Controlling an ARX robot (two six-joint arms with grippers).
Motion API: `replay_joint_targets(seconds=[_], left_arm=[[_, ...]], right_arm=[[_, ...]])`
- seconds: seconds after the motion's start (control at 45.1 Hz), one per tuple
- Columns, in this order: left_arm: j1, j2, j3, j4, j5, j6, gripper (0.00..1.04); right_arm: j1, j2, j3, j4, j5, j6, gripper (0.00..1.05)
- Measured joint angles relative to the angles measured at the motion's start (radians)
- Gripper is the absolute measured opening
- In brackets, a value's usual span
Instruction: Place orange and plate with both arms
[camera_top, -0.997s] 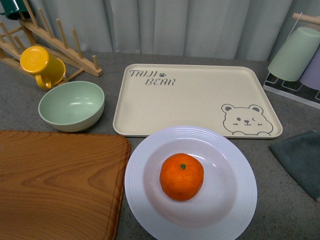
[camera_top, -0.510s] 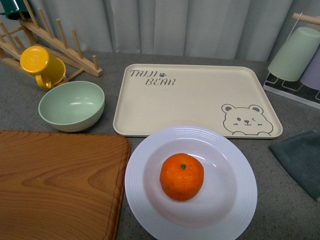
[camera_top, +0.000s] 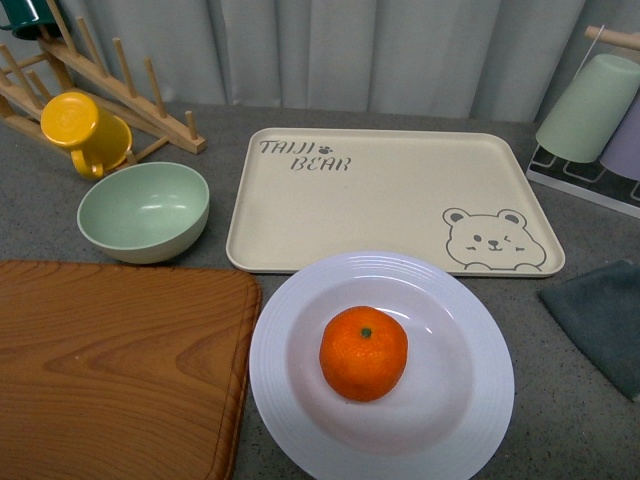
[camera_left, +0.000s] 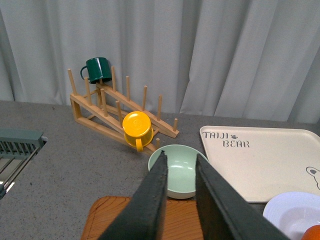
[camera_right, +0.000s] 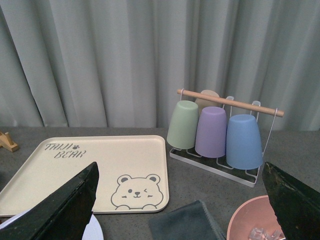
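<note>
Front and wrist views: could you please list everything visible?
plate: one, white, front centre
orange: one, orange, on the plate
tray: one, beige, behind the plate
green bowl: one, pale green, left of tray
cloth: one, grey, front right
pink bowl: one, pink, beside the cloth
yellow mug: one, yellow, low on wooden rack
dark mug: one, dark green, top of rack
board: one, wooden brown, front left
cups: four, green, purple, blue, beige, wire stand
left gripper: one, black, nearly closed
right gripper: one, black, open
</note>
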Motion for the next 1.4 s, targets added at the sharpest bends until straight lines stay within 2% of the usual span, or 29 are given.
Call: replay_joint_targets(seconds=[0.089, 0.155, 0.199, 0.31, 0.421, 0.532, 0.621, 0.709, 0.82, 1.153, 1.396], left_arm=[[0.0, 0.0, 0.0, 0.0, 0.0, 0.0, 0.4], [0.0, 0.0, 0.0, 0.0, 0.0, 0.0, 0.55], [0.0, -0.001, 0.0, 0.0, 0.0, 0.0, 0.63], [0.0, -0.001, 0.0, 0.0, 0.0, 0.0, 0.87], [0.0, -0.001, 0.0, 0.0, 0.0, 0.002, 1.0], [0.0, -0.001, 0.0, 0.0, 0.0, 0.002, 0.98], [0.0, -0.001, 0.0, 0.0, 0.0, 0.002, 0.98], [0.0, -0.001, 0.0, 0.0, 0.0, 0.002, 0.98], [0.0, -0.001, 0.0, 0.0, 0.0, 0.002, 0.98], [0.0, -0.001, 0.0, 0.0, 0.0, 0.003, 0.98], [0.0, -0.001, 0.0, 0.0, 0.0, 0.002, 0.98]], right_arm=[[0.0, 0.0, 0.0, 0.0, 0.0, 0.0, 0.96], [-0.002, 0.071, 0.039, -0.109, 0.046, -0.013, 0.96], [-0.019, 0.166, 0.045, -0.106, 0.036, -0.012, 0.96], [-0.049, 0.464, 0.043, 0.063, -0.049, 0.014, 0.96], [-0.058, 0.753, 0.064, 0.244, -0.132, 0.025, 0.96], [-0.074, 1.149, 0.156, 0.415, -0.246, 0.06, 0.96], [-0.087, 1.332, 0.225, 0.404, -0.33, 0.1, 0.96], [-0.092, 1.567, 0.315, 0.35, -0.48, 0.169, 0.96], [-0.087, 1.713, 0.378, 0.346, -0.6, 0.235, 0.96], [-0.036, 1.959, 0.511, 0.391, -0.747, 0.376, 0.96], [0.001, 2.067, 0.561, 0.488, -0.797, 0.497, 0.96]])
